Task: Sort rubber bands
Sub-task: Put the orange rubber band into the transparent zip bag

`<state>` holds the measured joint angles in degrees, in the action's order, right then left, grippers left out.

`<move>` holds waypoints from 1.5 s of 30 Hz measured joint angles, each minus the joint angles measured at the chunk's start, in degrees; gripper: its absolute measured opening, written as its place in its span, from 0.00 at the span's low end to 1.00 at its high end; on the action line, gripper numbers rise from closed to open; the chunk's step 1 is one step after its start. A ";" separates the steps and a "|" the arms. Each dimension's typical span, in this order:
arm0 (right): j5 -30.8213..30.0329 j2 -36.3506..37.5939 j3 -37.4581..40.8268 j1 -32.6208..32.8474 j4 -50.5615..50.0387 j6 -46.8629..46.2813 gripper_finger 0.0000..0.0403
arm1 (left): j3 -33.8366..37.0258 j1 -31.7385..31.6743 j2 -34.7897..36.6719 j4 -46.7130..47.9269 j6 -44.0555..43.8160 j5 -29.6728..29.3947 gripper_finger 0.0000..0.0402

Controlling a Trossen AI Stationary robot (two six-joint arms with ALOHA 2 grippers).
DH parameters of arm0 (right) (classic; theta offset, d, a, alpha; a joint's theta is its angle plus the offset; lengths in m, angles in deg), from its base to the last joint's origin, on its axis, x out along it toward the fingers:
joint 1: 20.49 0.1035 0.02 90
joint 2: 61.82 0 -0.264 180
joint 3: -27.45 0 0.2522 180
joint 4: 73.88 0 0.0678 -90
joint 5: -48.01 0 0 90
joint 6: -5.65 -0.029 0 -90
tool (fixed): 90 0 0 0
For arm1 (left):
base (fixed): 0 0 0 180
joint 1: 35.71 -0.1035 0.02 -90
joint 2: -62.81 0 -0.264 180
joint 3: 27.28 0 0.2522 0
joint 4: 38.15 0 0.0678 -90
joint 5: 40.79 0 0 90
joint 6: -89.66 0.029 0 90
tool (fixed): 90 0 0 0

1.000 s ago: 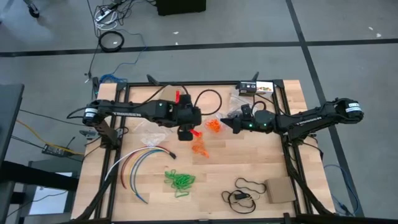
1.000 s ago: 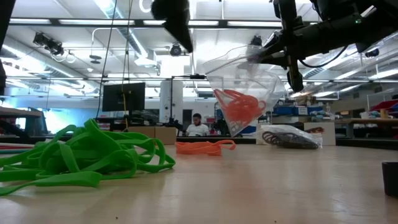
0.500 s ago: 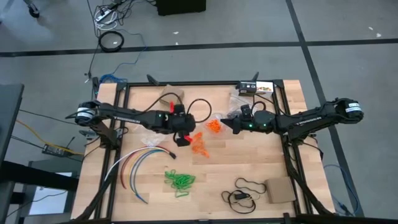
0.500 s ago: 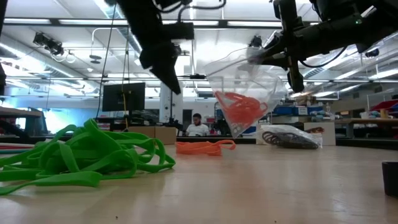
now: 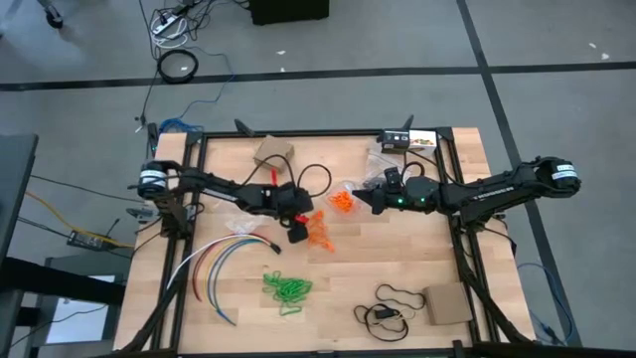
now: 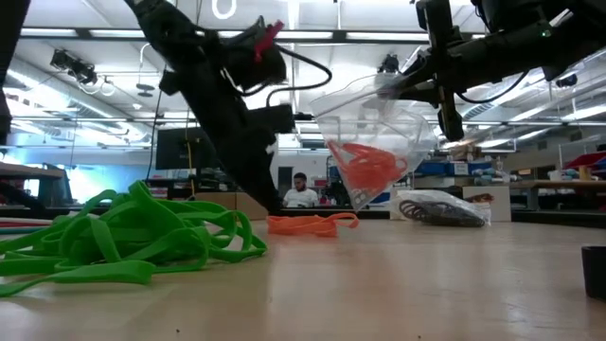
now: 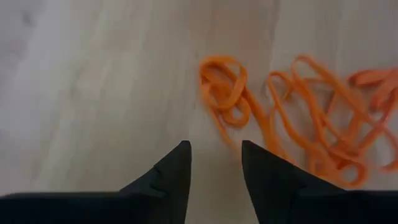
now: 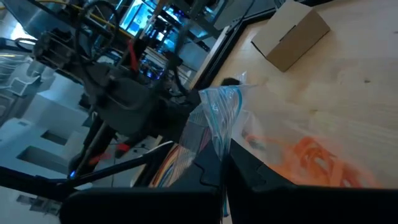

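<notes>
So far only some orange bands sit in the bag pinched by the closed right gripper mid-frame; the left gripper, part-open and empty, hovers over loose orange bands, green heap untouched at lower centre.

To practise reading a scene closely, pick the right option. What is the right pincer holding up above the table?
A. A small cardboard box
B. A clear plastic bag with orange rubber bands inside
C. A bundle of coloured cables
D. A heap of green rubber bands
B: the right pincer is shut on the rim of a clear plastic bag that hangs off the table, with orange rubber bands gathered in its bottom.
</notes>
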<state>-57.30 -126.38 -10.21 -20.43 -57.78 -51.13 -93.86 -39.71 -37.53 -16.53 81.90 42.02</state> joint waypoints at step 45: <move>-0.25 0.00 0.00 0.55 -0.19 1.44 0.01 | -6.07 0.71 -5.70 5.18 0.61 1.72 0.21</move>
<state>-57.54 -126.38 -10.21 -19.88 -57.97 -49.70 -99.93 -39.00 -43.22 -11.34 82.51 43.73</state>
